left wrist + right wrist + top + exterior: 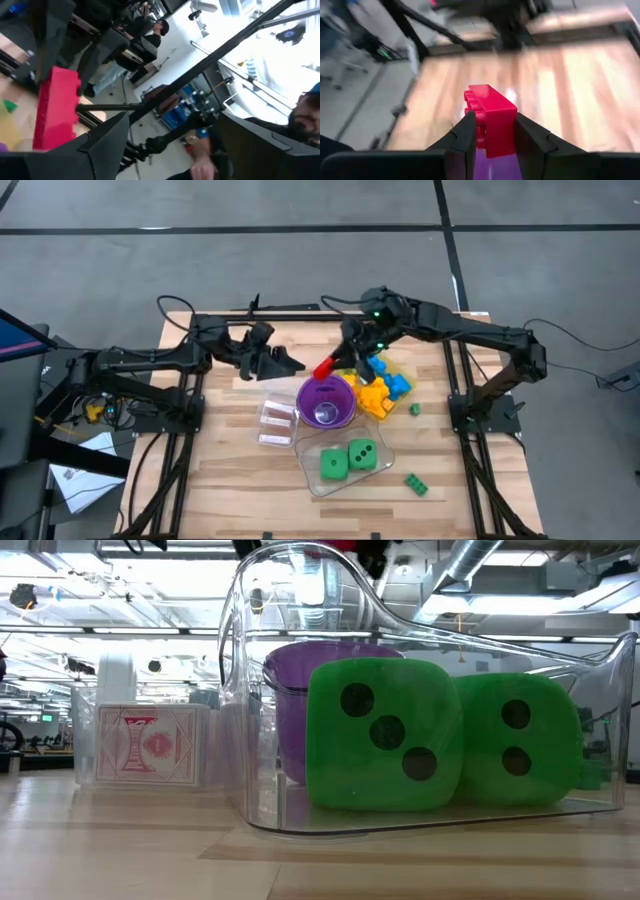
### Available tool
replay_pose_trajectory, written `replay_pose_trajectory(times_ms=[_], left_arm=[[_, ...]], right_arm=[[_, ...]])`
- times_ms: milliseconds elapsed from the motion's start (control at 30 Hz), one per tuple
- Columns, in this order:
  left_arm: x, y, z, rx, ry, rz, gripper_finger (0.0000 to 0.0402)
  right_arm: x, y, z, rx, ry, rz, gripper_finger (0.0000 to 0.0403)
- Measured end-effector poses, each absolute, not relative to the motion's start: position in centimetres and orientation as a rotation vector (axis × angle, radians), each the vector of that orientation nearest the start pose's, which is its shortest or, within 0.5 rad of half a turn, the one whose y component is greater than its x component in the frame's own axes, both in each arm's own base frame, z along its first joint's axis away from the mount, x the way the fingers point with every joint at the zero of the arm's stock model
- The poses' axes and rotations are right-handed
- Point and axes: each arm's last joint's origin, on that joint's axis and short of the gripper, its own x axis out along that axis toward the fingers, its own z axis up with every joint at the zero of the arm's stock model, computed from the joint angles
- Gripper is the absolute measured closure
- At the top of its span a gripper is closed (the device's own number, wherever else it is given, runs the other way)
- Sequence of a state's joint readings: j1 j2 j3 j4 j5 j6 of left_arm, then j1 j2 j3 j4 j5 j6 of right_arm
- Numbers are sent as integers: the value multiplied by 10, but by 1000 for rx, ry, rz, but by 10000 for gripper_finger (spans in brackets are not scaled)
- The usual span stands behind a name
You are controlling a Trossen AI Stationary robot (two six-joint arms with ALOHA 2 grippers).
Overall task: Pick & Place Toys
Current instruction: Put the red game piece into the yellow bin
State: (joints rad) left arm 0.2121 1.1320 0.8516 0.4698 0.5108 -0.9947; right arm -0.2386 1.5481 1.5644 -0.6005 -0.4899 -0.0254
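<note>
My right gripper [342, 362] is shut on a red brick [326, 368], held in the air just above the far rim of the purple cup [325, 401]. In the right wrist view the brick [492, 120] sits between the two fingers, with the cup [495, 167] below it. My left gripper [290, 365] is open and empty, raised just left of the brick, which also shows in the left wrist view [57, 110]. Two green dotted dice [347, 458] lie in a clear tub [310, 480]. Blue, yellow and orange bricks [380, 388] lie heaped right of the cup. My right gripper pinches the red brick by its two opposite sides [481, 131] between its two fingers. The brick's studded end sticks out beyond the fingertips. The fingers slant down from the table's right and far side. The brick is lifted clear above the cup.
A small clear tub with a card box [277, 422] stands left of the cup and shows in the low view [145, 745]. Two loose green bits [415, 410] [416, 485] lie on the table's right part. The dice tub [600, 810] fills the low view.
</note>
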Motion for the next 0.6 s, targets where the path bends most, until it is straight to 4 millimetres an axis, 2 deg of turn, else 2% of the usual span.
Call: replay_pose_trajectory(times_ms=[367,500,600], left_arm=[[247,53,342,-820,27,-302,100],[247,52,337,-817,72,-287,100],[249,44,328,-815,169,-286,101]], right_arm=[[266,-70,392,174,795,-208,309],[246,-71,395,245,856,-318,309],[234,-70,395,265,881,-380,309]])
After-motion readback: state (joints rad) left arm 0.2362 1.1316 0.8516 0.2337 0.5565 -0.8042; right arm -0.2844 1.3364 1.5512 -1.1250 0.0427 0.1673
